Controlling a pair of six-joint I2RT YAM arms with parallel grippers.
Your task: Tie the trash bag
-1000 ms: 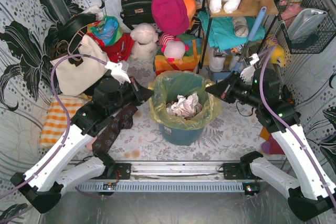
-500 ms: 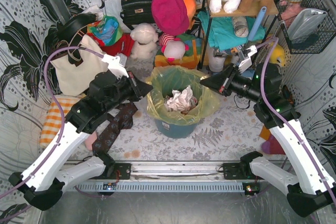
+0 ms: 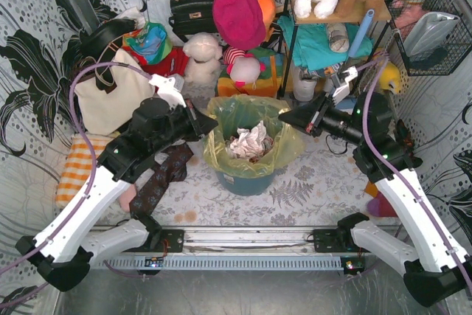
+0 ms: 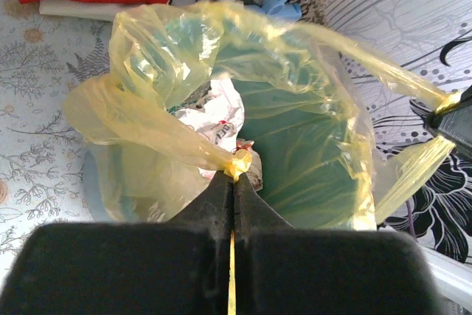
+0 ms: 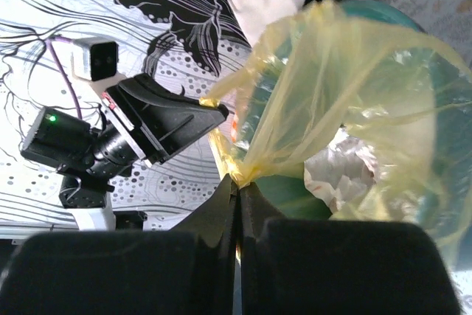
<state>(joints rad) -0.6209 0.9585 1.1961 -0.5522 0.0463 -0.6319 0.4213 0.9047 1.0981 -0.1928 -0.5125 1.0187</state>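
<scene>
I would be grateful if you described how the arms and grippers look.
The left arm and right arm have white lower links, black upper sections. The left gripper and right gripper are black tapering wedges. A purple cable loops along each to a white wrist camera.

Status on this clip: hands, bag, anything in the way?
Left hand shut on trash bag rim. Right hand shut on opposite rim. Bag untied, lining teal bucket, crumpled paper inside. Nothing seen in the way.

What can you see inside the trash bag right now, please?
The trash bag holds crumpled white paper with some print on it. Whatever lies beneath the paper is covered, and the bag's pulled-in film hides part of the interior.
</scene>
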